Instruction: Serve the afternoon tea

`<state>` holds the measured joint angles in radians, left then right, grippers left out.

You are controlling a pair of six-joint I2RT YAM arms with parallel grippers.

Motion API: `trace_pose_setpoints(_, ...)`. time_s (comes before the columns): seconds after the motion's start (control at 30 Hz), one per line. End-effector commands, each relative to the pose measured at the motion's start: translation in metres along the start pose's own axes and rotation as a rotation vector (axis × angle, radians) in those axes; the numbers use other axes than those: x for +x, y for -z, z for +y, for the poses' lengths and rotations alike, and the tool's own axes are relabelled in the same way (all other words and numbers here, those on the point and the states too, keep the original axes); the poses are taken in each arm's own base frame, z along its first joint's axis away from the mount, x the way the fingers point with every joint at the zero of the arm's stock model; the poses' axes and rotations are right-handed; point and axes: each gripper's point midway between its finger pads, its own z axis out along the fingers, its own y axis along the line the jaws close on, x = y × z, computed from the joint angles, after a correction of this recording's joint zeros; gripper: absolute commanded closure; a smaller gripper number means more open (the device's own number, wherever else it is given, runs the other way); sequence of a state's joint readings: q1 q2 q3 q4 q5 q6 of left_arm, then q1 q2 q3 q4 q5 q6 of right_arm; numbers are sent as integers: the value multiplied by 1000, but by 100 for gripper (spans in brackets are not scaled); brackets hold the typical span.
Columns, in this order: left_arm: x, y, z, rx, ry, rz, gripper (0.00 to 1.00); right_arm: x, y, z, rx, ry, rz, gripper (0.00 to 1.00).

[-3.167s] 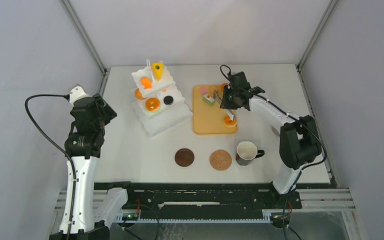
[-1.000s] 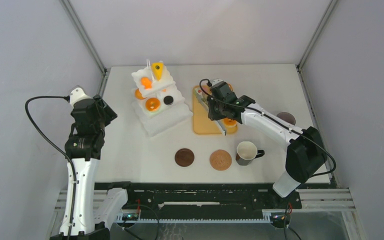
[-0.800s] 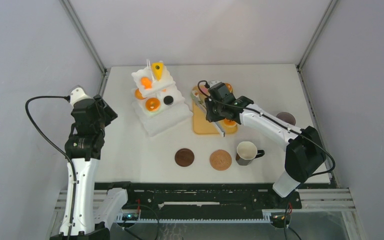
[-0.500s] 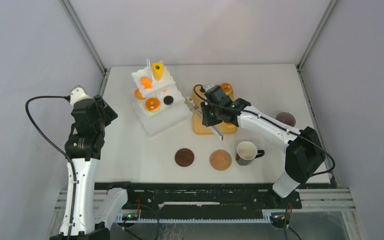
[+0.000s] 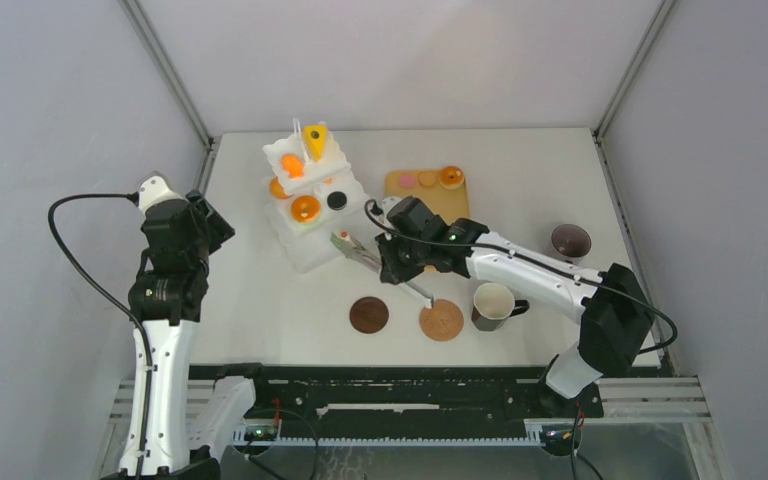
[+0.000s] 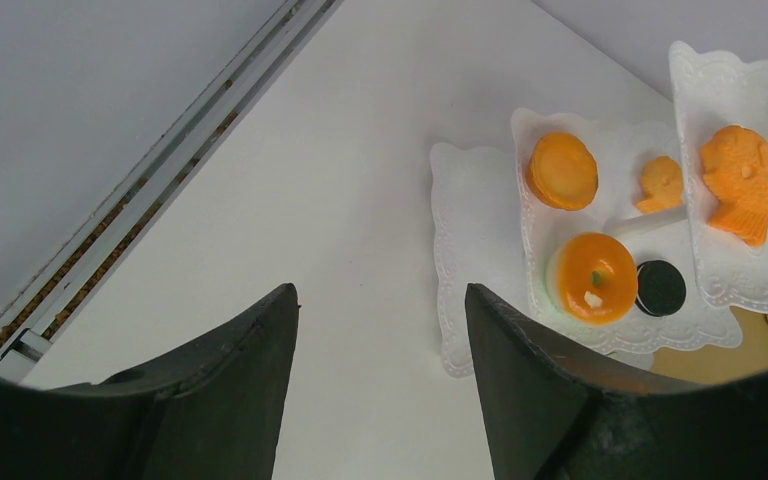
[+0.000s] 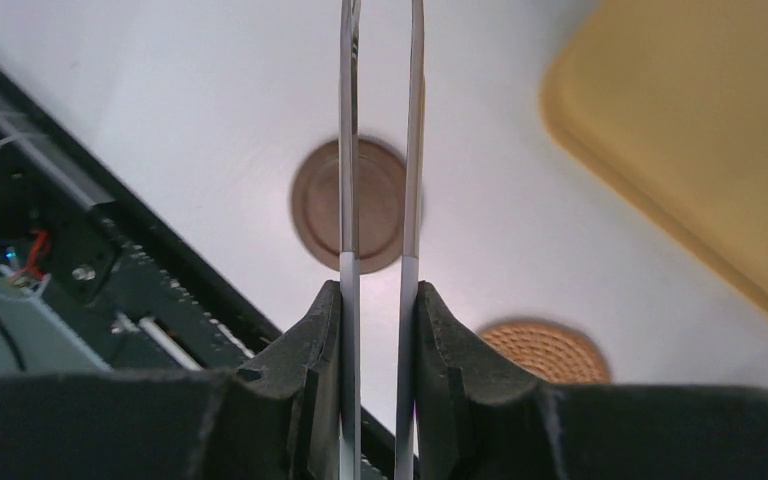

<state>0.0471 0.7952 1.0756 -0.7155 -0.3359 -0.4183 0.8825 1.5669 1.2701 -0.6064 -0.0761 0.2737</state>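
Note:
My right gripper [image 5: 388, 266] is shut on metal tongs [image 5: 372, 262], whose blades [image 7: 350, 150] run up between its fingers. The tongs' tip holds a small green and white pastry [image 5: 343, 239] just off the front edge of the white tiered stand [image 5: 322, 243]. The stand carries a yellow cake wedge [image 5: 314, 135], orange tart [image 5: 305, 208] and black round [image 5: 336, 200]. A pink round [image 5: 407, 181] and an orange tart [image 5: 450, 177] lie on the tan tray [image 5: 440, 205]. Two mugs [image 5: 493, 303] [image 5: 569, 241] stand at right. My left gripper [image 6: 380, 300] is open and empty, left of the stand.
A dark brown coaster [image 5: 369, 314] and a woven tan coaster [image 5: 441, 320] lie near the front, under my right gripper; both show in the right wrist view [image 7: 380, 200] [image 7: 545, 350]. The black rail [image 5: 410, 385] borders the near edge. Grey walls enclose the table.
My right arm has swung left and nearer with the tongs, from over the tan tray to between the stand and the coasters. The tray's pastries and the far mug now show. The left arm is still.

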Motion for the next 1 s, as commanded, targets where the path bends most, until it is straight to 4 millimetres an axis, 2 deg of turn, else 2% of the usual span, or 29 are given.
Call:
trace_pose_setpoints(0.0,-6,3,1,8,6,-31,33,-31,-5,41,-130,-30,-118,100)
trace_pose_setpoints(0.23,-2,3,3,1,3,-25,33,-52,-39,62,-156,-91,-154,100)
trace_pose_setpoints(0.43,-2,4,5,-7,-2,-28,33,-69,-69,56,-90,-113,-184,100)
trace_pose_setpoints(0.67,0,1,6,-11,-6,-21,33,-93,-97,64,-93,-115,-193,100)
trace_pose_setpoints(0.83,3,0,7,-17,-13,-14,33,-102,-121,64,-77,-128,-182,100)
trace_pose_setpoints(0.97,7,-2,9,-24,-23,-5,33,-108,-131,62,-67,-138,-199,100)
